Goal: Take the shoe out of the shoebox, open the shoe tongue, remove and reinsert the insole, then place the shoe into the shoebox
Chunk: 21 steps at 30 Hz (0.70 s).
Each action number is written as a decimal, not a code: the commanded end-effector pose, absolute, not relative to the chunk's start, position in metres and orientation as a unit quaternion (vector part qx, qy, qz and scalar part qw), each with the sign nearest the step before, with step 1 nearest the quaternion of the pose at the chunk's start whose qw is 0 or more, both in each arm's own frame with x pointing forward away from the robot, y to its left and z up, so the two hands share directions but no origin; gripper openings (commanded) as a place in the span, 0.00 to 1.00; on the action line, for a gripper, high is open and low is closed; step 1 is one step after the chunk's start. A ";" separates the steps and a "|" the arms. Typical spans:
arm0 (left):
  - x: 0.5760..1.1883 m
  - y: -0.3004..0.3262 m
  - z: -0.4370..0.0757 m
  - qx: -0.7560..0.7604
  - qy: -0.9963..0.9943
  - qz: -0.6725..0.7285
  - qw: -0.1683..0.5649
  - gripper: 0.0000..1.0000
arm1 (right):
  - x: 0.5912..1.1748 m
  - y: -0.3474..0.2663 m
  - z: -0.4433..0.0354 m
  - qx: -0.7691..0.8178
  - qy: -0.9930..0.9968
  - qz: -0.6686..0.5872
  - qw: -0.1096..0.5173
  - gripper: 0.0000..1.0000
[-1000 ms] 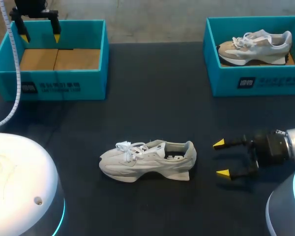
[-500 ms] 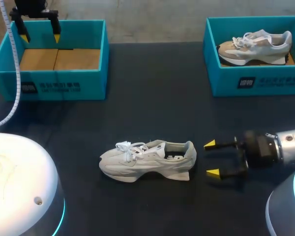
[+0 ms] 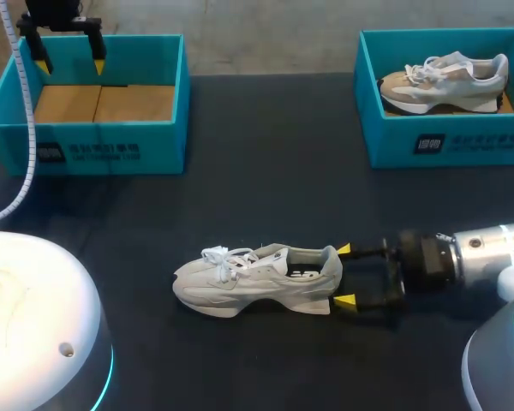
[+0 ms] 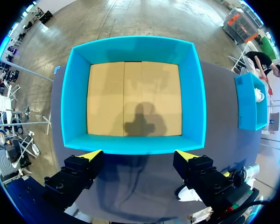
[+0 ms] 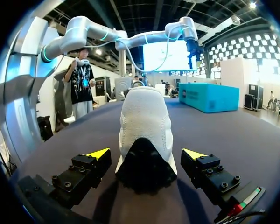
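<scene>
Closing from 3 o'clock on the heel of the shoe [image 3: 257, 281] with the right gripper [image 3: 344, 276], yellow tips spread wide. Stood well clear of that heel a second ago; now brackets it, one tip at either side, with a sliver of gap to each in the right wrist view, so nothing pinched yet. Reads as the take-out step already done and the next stage opening: most likely a steadying hold on the heel, ahead of work on the tongue and insole. No shift in the shoe itself across the second. No movement either from the left gripper [image 3: 68, 53], parked at 11 o'clock above the near part of the empty shoebox [image 3: 86, 150], fingers likewise spread and holding nothing.

Sits just to the 6 o'clock side of the middle of the table [image 3: 265, 154], upright on its sole, mouth upward. Runs its long axis from 9 to 3 o'clock, toe and laces [image 3: 223, 257] toward 9, heel toward 3, straight in line with the incoming fingers. Offers that heel as the natural place to grip, and leaves the laced end free for the other arm. Shares the table with a second shoebox [image 3: 445, 141] at 1 o'clock, a matching shoe [image 3: 445, 81] lying inside.
</scene>
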<state>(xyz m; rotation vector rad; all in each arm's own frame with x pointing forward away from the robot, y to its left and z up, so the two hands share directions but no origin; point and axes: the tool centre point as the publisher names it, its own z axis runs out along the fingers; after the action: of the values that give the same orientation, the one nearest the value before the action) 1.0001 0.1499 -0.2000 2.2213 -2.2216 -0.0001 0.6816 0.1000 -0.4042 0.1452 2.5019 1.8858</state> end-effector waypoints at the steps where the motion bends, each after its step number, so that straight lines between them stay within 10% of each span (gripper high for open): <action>1: 1.000 0.150 -0.200 0.707 -0.707 0.000 0.000 1.00 | 0.682 0.114 -0.409 0.049 0.798 0.600 0.005 1.00; 21: 1.000 0.150 -0.200 0.707 -0.707 0.000 0.000 1.00 | 0.689 0.133 -0.412 0.035 0.799 0.601 0.009 1.00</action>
<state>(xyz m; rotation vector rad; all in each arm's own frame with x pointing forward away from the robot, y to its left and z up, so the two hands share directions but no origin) 1.0001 0.1499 -0.2000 2.2214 -2.2215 -0.0001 0.6874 0.1291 -0.4099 0.1141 2.4928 1.8773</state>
